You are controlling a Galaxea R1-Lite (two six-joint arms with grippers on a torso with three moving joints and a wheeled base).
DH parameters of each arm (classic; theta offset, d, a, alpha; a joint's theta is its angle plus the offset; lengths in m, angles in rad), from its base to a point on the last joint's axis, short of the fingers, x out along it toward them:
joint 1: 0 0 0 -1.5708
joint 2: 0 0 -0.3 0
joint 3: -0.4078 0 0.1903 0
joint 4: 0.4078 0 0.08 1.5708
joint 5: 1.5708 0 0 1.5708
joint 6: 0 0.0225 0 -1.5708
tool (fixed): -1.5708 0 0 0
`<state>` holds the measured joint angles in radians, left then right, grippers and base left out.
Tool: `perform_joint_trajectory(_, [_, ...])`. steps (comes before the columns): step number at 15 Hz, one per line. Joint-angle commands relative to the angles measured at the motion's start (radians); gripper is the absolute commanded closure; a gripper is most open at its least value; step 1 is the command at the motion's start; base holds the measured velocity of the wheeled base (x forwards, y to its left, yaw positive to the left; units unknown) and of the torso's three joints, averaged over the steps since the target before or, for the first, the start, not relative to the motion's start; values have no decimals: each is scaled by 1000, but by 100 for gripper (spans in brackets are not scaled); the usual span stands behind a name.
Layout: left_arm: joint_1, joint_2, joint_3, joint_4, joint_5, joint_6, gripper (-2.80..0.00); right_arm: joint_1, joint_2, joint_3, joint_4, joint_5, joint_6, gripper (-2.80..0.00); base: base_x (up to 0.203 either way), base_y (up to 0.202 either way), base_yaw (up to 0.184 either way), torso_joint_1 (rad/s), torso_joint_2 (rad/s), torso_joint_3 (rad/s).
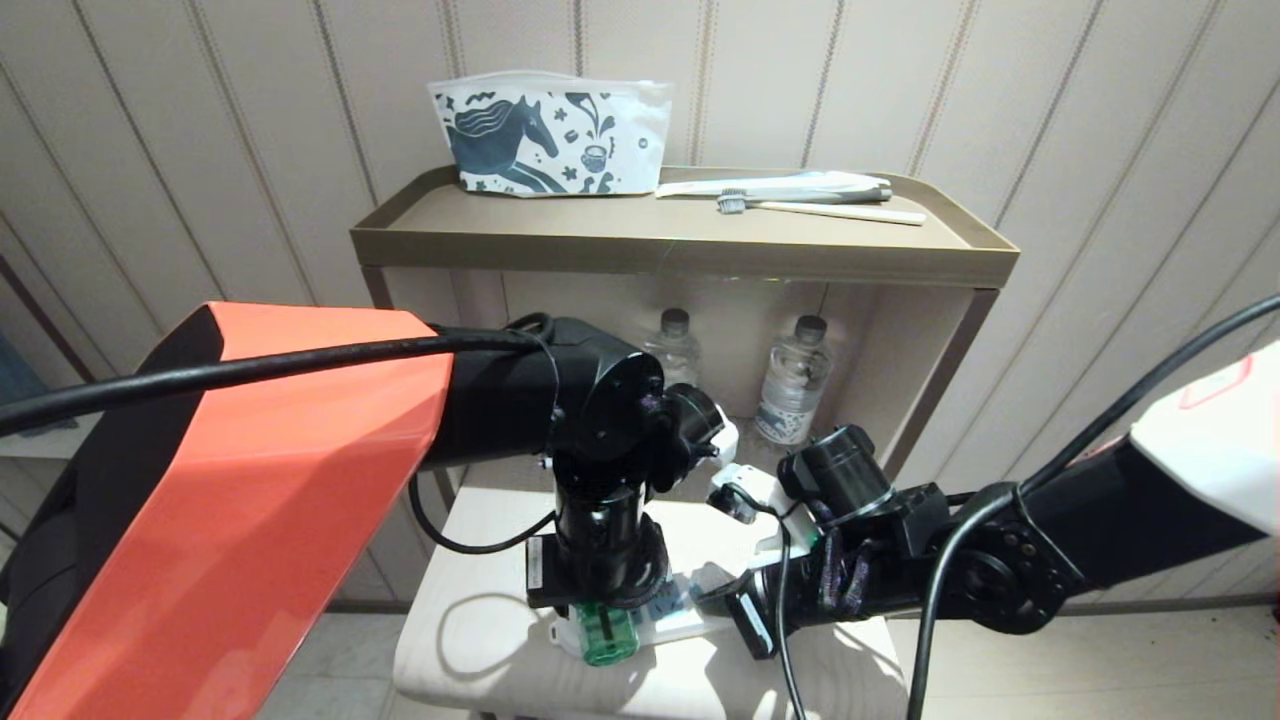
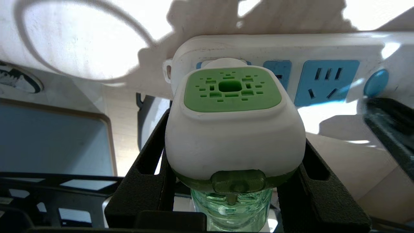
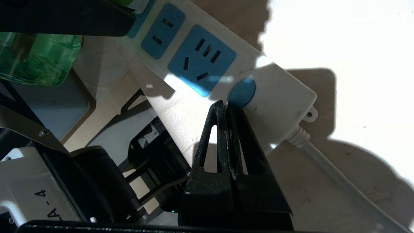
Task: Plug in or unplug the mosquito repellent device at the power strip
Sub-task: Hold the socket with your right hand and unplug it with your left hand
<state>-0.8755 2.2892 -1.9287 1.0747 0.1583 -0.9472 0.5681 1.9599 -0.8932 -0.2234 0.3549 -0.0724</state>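
Gripping the mosquito repellent device (image 2: 234, 129), left gripper (image 2: 233, 191); only right wrist shows right gripper (image 3: 227, 106) pinched closed

Marking on white arm housing (image 3: 30, 202), right wrist view: "A-4" legible, partly cut off by the frame edge.
Sticker on dark block (image 3: 149, 137) below the power strip (image 3: 278, 97): print present, too small to read.
Pouch (image 1: 550, 135) on the shelf top, head view: horse drawing and small doodles only, no letters readable.
Water bottle labels (image 1: 790, 415): print too small to read.
Label on left arm's wrist (image 1: 537, 572): white tag, illegible.
Power strip socket faces: no readable marking.
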Motion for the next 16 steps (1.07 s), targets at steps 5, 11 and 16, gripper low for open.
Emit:
perform_joint_trajectory(5, [0,-16,-1,-1,15,-1,0,0,42,-15,-5,-2,-1,0,0,0,0,0,0,0])
perform_joint_trajectory(11, [2,-50,-1,-2,18,6,0,1,54,-23,-5,-4,-3,0,0,0,0,0,0,0])
perform_joint_trajectory(16, [6,-159,1,23,18,5,0,1,42,-17,-5,-5,-1,0,0,0,0,0,0,0])
